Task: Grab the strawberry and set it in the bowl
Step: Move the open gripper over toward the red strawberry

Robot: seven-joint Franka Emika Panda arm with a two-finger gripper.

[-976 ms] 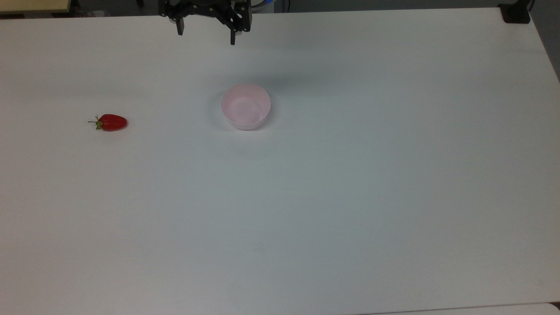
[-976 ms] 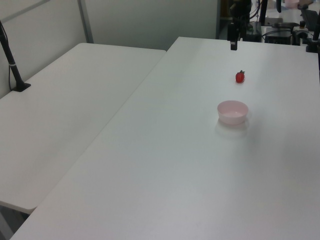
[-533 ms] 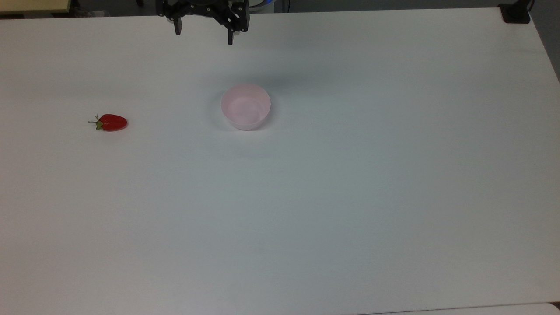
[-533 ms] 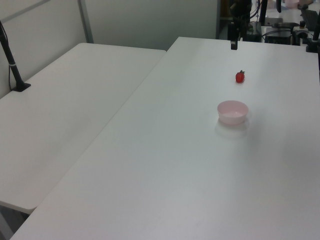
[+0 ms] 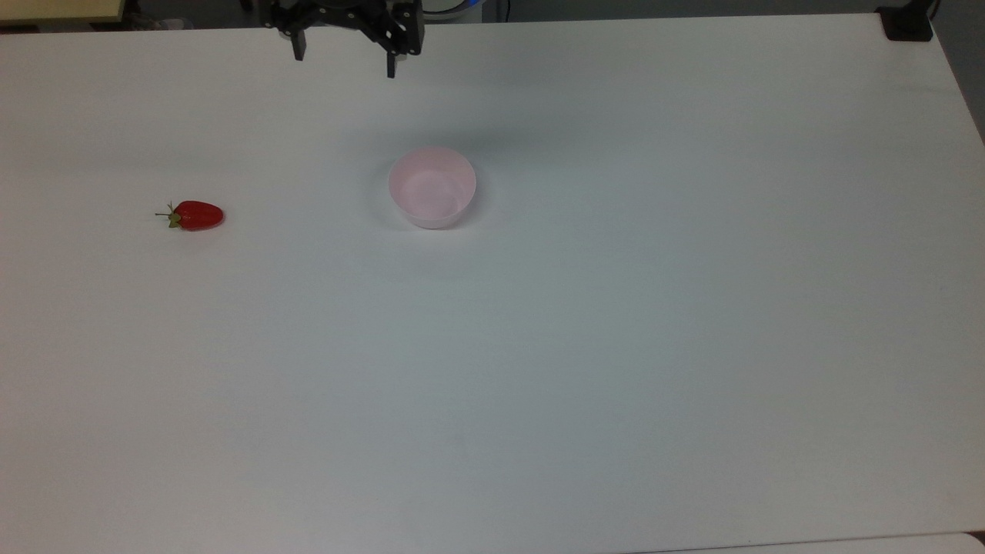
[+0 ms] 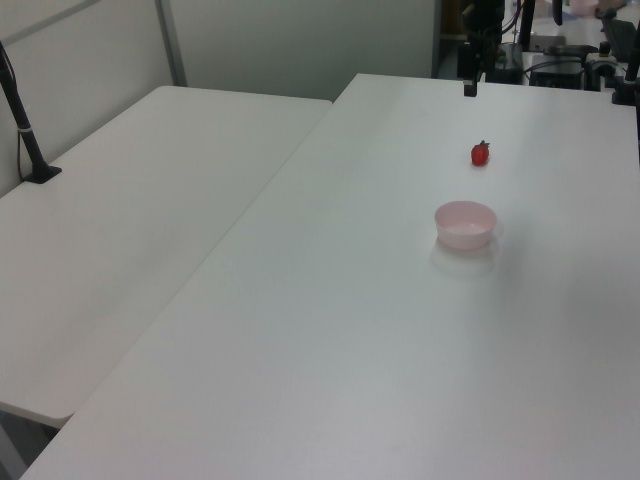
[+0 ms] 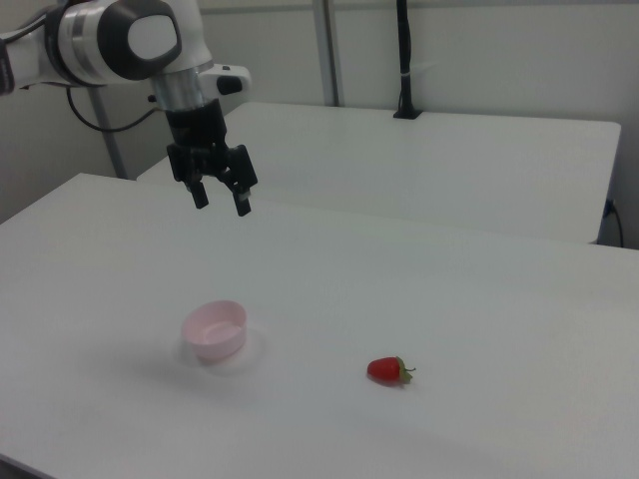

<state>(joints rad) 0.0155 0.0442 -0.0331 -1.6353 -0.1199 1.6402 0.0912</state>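
Strawberry (image 5: 197, 215) is seen lying on its side on the white table (image 5: 585, 346), well toward the top view's left, green stem end pointing to the top view's left. Nothing touches it. In the right view the strawberry (image 7: 387, 370) sits at the right view's right of the bowl (image 7: 214, 330), w/ stem toward the right view's right; in the left view it (image 6: 481, 153) lies beyond the bowl (image 6: 465, 224), farther up the table.

Bowl (image 5: 432, 187) stands upright near the table's middle, pale pink, nothing seen inside. Strawberry and bowl are well apart, bare tabletop between them.

Gripper (image 5: 344, 65) is held up over the far edge of the table, at the top view's top, betw. strawberry and bowl in the left-right sense but well apart from both. Fingers (image 5: 391, 63) are spread wide and point down; nothing is held betw. them. In the right view the gripper (image 7: 222, 198) hangs in the air above and behind the bowl, clear of the tabletop, on the arm (image 7: 125, 42) reaching in from the right view's upper left. In the left view the gripper (image 6: 469, 84) is seen at the table's far end.

A second white table (image 6: 130, 220) stands beside, w/ a black post (image 6: 22, 120) on it.
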